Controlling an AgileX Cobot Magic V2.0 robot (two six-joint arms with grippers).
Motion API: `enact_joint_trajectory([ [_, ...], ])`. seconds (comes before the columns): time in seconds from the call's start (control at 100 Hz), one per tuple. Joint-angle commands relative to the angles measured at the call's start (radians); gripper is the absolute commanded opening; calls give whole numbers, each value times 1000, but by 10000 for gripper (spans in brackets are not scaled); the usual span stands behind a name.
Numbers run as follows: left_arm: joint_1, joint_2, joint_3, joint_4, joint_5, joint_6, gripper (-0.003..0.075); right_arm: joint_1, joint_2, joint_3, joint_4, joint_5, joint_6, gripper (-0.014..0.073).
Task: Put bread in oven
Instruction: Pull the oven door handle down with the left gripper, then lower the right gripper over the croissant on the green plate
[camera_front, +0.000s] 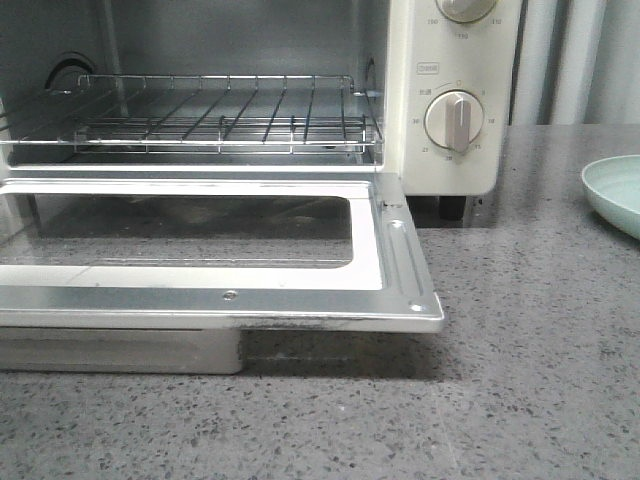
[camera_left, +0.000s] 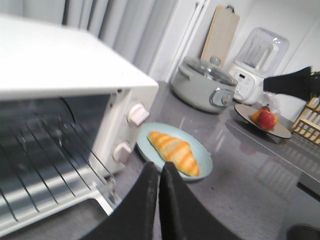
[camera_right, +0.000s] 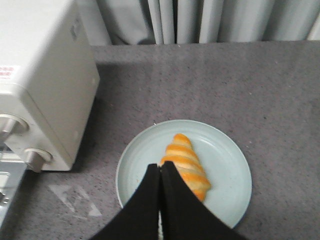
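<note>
The bread (camera_right: 187, 165), a golden-orange roll with pale stripes, lies in a pale green plate (camera_right: 227, 160) on the grey counter, to the right of the oven (camera_front: 445, 90). It also shows in the left wrist view as the bread (camera_left: 175, 151) in the plate (camera_left: 202, 160). The oven's door (camera_front: 215, 285) is folded down flat and its wire rack (camera_front: 215, 115) is bare. My right gripper (camera_right: 160, 167) hangs shut above the plate, its tips over the bread's edge, holding nothing. My left gripper (camera_left: 158, 167) is shut and empty, in front of the oven's dials (camera_left: 137, 114).
In the left wrist view a grey lidded cooker (camera_left: 205, 85), a white blender (camera_left: 257, 62), a wooden board (camera_left: 220, 32) and a dish with an apple (camera_left: 266, 118) stand behind the plate. Curtains hang at the back. The plate's rim (camera_front: 612, 195) shows at the front view's right edge.
</note>
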Motion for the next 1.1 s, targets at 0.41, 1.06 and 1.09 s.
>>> enact_joint_trajectory([
  [0.41, 38, -9, -68, 199, -28, 0, -22, -3, 340, -31, -124, 127, -10, 505],
  [1.06, 38, -9, -68, 210, -28, 0, -22, -143, 655, -31, -59, -25, -3, 505],
  [1.09, 38, -9, -68, 208, -28, 0, -22, -143, 667, -31, -59, -25, -3, 505],
])
